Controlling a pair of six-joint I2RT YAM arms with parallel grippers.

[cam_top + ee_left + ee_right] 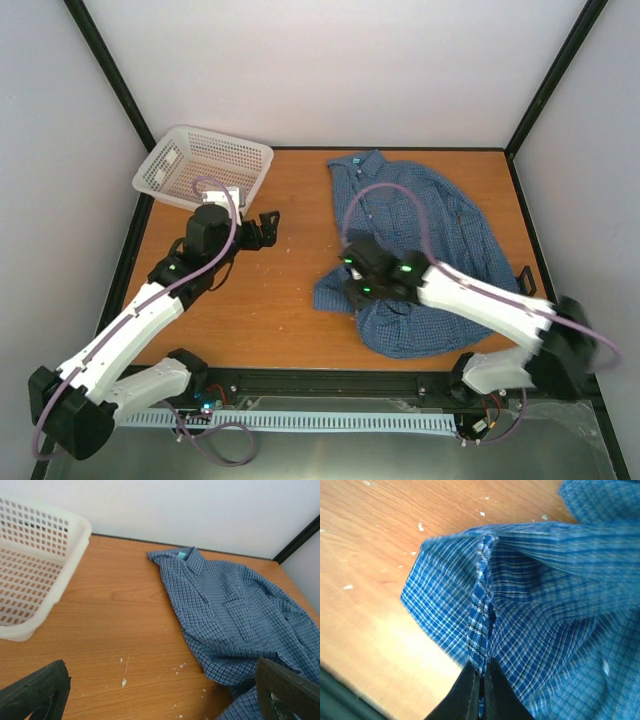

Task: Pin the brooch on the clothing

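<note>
The wooden surface [290, 300] sat inside white walls [330, 70], with a white mesh basket [205, 165] at its far left corner. The blue checked shirt [430, 220] lay crumpled across the right half, its collar toward the far edge and its lower part near the front edge. Your right hand [480, 672] was clamped tight on a seamed fold at the shirt's left side, raised well off the wood. Your left hand [262, 228] stood wide open, holding nothing, just beside the basket and well apart from the shirt. Small white flecks [124, 682] dotted the surface.
</note>
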